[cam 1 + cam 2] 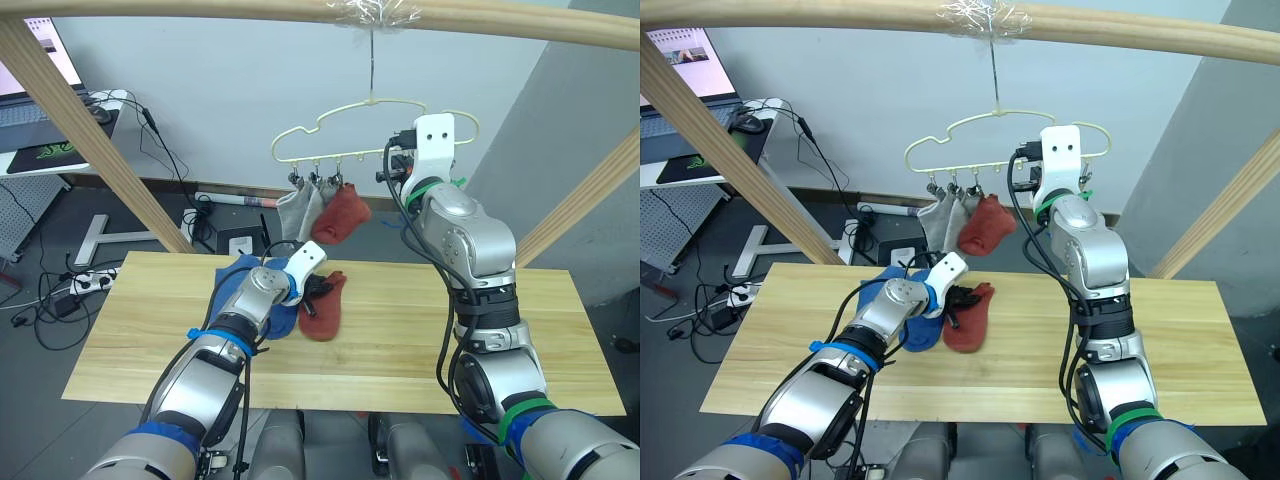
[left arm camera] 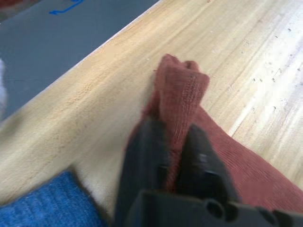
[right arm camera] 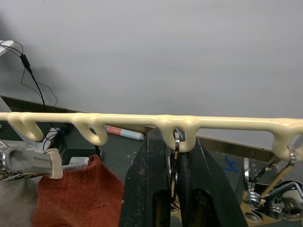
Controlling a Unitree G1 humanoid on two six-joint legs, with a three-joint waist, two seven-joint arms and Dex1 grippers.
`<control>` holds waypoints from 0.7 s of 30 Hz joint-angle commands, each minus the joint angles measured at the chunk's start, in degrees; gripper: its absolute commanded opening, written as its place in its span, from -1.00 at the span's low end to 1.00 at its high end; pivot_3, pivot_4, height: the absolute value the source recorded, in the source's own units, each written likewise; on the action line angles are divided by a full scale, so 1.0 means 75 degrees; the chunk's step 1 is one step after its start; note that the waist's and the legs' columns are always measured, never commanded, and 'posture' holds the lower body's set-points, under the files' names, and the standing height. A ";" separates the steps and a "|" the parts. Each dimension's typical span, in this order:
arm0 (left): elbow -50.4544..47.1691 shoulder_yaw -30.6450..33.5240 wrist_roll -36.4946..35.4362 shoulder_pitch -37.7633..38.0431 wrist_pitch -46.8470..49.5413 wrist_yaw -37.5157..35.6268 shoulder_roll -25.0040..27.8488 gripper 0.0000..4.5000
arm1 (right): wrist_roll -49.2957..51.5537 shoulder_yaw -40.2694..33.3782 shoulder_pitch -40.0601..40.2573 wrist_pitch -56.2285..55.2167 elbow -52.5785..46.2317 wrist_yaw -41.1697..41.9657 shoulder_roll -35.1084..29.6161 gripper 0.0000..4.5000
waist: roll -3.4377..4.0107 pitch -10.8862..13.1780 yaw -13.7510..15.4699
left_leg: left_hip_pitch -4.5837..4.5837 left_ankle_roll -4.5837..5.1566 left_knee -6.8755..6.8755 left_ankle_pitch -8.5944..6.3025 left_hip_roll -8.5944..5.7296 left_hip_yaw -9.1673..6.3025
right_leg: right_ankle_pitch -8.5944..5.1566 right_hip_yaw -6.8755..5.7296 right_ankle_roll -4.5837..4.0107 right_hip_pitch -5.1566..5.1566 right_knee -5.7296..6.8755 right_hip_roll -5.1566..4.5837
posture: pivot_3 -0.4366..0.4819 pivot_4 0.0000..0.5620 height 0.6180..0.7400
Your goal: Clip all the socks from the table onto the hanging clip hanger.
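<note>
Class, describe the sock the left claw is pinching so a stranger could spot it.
Look at the wooden table, near its middle. A rust-red sock lies flat beside a blue sock, its end pinched by the left claw. It is the red one on the table, not hanging.

You get bright, even, soft light with only faint shadows on the surface, while the left wrist view blurs near its gripper.
</note>
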 commanded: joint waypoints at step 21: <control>-0.1331 0.1214 -0.1156 -0.1265 0.0986 0.0125 -0.1254 -0.98 | 0.0912 -0.1025 -0.0855 0.1226 -0.1103 -0.0398 0.0708 -1.00 | 0.0000 0.0000 -0.0144 | -0.0021 0.0000 -0.0006 0.0000 0.0000 0.0001 | 0.0000 0.0001 0.0000 -0.0023 -0.0004 0.0000 | 0.17 -0.34 1.00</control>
